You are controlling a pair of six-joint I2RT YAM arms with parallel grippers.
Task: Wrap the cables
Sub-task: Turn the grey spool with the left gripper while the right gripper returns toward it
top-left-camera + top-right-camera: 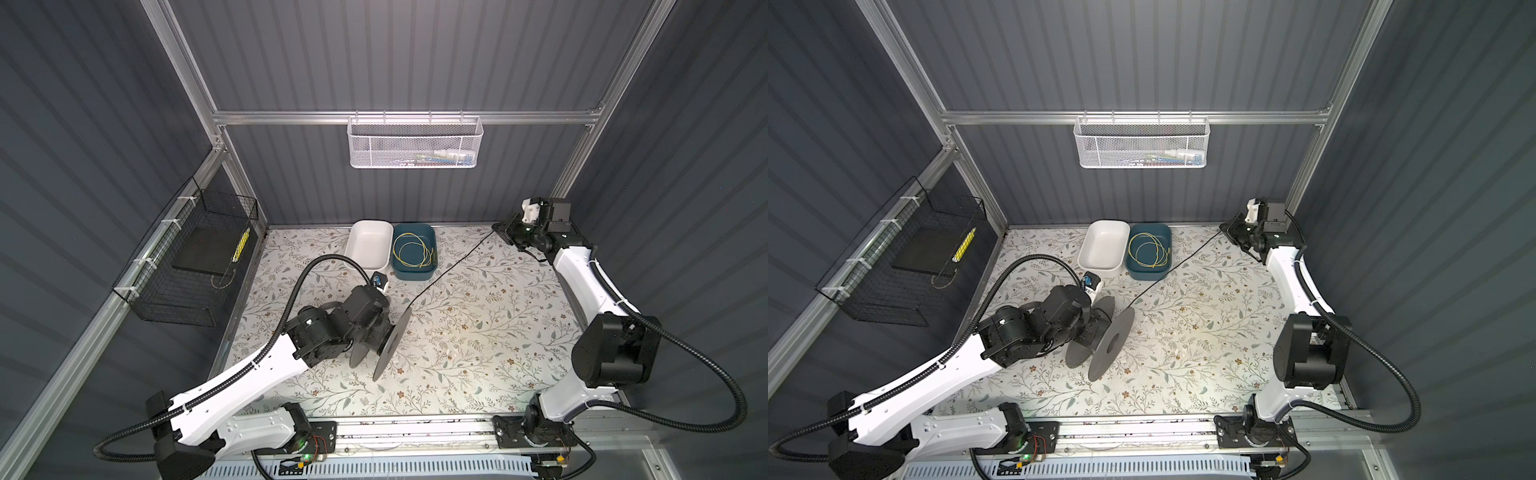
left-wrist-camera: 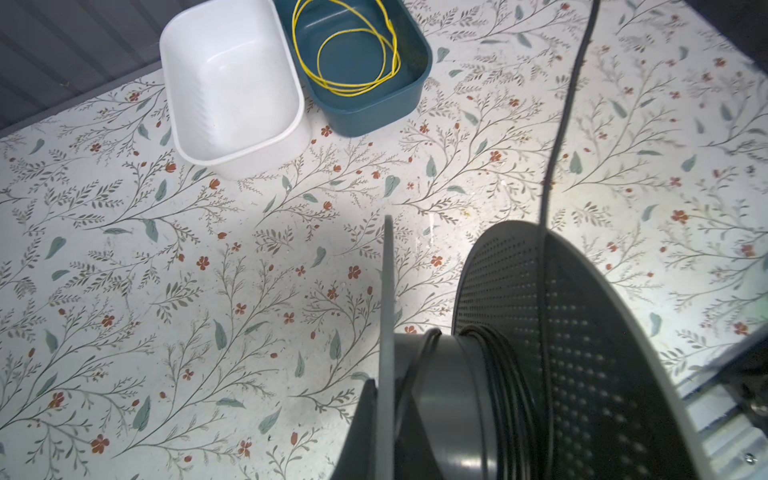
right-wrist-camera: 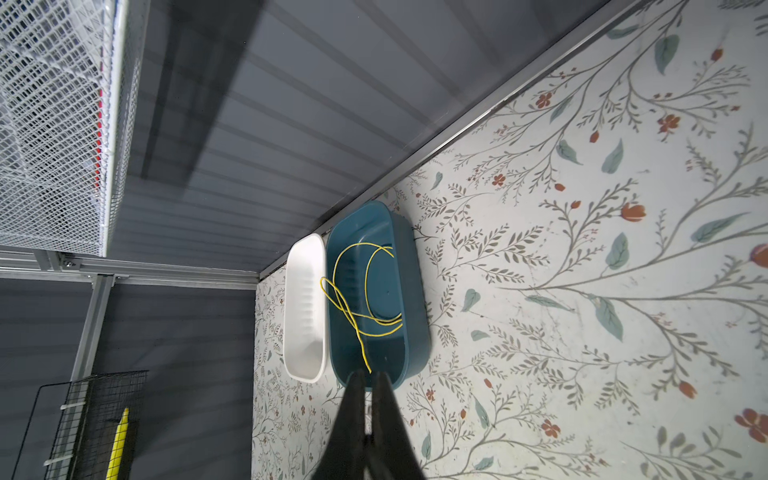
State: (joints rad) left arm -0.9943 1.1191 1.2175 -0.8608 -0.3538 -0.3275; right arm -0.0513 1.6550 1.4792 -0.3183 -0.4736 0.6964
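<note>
Winding cable [image 1: 453, 266] onto spool [image 1: 392, 345]
Left claw [image 2: 380, 411] clamps the flange [image 2: 386, 291]; right claw [image 1: 500, 228] pinches the cable taut over the desk's [image 1: 478, 353] far corner. Keep tension so turns stack evenly.

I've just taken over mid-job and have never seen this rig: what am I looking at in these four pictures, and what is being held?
Two robot arms stand at a floral table. Two pictures look down from overhead; the other two come from a camera on each wrist. The left jaws are shut on a grey spool, which has some black cable wound on it. The cable runs taut to the far right corner, where the right jaws are shut on it. At the back sit an empty white bin and a teal bin holding a loose yellow wire.
</note>
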